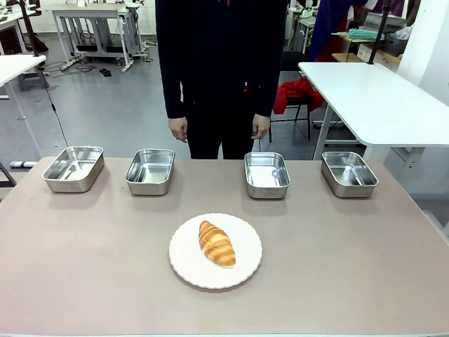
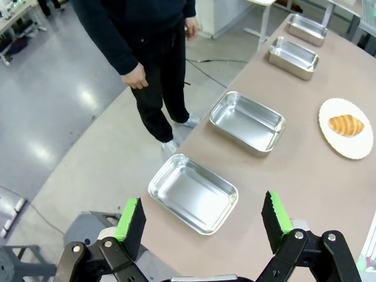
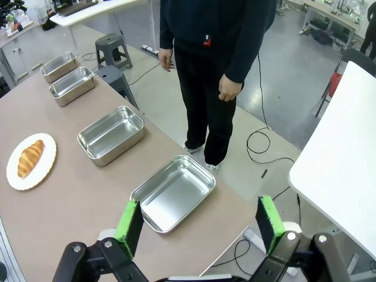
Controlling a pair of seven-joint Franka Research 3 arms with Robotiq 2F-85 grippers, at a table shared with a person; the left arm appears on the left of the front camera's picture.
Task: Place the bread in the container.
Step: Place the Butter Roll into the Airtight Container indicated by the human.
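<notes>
A golden-brown croissant (image 1: 217, 243) lies on a round white plate (image 1: 186, 270) at the near middle of the table. Several identical steel trays stand empty in a row beyond it: far left (image 1: 73, 168), centre left (image 1: 150, 170), centre right (image 1: 266, 174), far right (image 1: 349, 173). My left gripper (image 2: 202, 220) hangs open above the table's left end, over a tray (image 2: 192, 192); the croissant (image 2: 346, 124) lies far off. My right gripper (image 3: 200, 220) is open above the right end, over a tray (image 3: 173, 192), with the croissant (image 3: 30, 157) far away.
A person in dark clothes stands at the far edge, between the two middle trays, hands (image 1: 178, 129) hanging at the sides. A white table (image 1: 379, 98) stands beyond the right end. A red cloth lies on a chair (image 1: 296, 95) behind.
</notes>
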